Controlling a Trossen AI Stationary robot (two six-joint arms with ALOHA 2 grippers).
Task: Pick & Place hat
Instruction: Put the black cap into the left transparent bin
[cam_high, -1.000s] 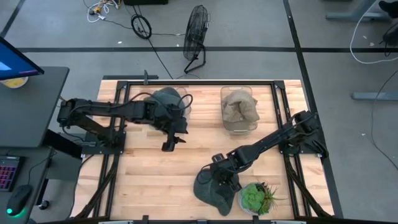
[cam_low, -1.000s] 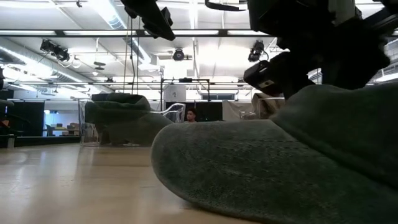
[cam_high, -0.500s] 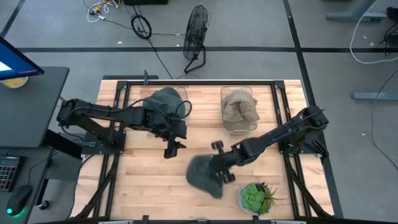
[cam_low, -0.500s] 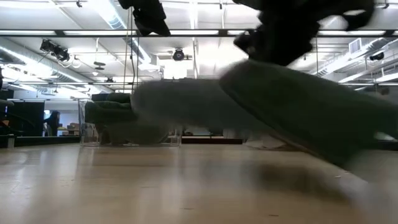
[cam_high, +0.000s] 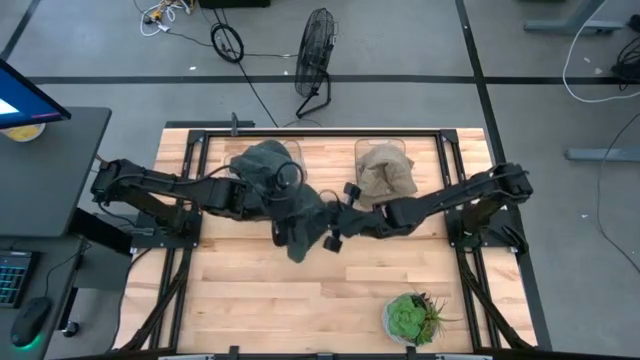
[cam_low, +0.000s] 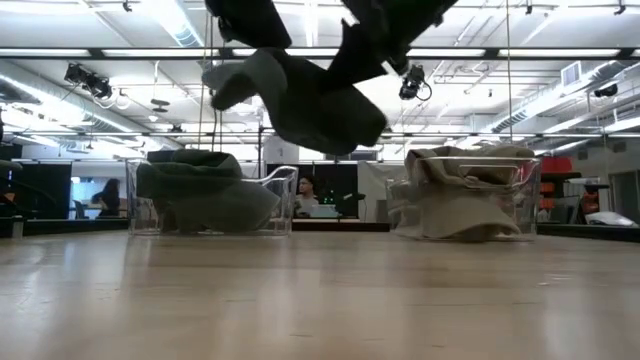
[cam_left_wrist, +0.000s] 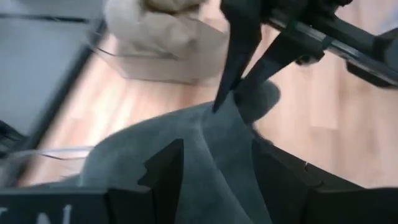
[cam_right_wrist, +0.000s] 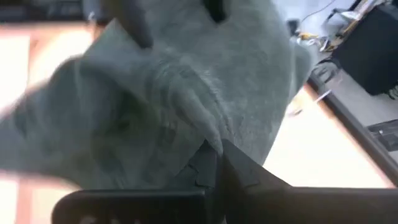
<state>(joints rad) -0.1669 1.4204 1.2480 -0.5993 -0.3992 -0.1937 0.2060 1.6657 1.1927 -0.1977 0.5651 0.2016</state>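
Low view first, since it's closest to the wood: nothing sits on the near boards, and the grey-green hat (cam_low: 300, 95) hangs well clear of the table (cam_low: 300, 300), up in the air. From above, the right gripper (cam_high: 336, 222) has it pinched at one edge, fingers clamped tight on the fabric, while the left gripper (cam_high: 283, 205) is right there under or behind the same cloth. Its fingers look spread with the hat draped between them, not squeezing anything.

What worries me: that's a thin pinch on floppy fabric, so a quick swing could let it slip out, and the hanging part could snag on the left fingers since both arms are crowded together.

Farther back, the left bin (cam_low: 215, 200) already holds a dark green hat (cam_high: 262, 160) heaped over the rim, and the right bin (cam_low: 465, 195) holds a tan hat (cam_high: 385, 172). A potted plant (cam_high: 412, 318) sits at the near right edge, well apart from all this.
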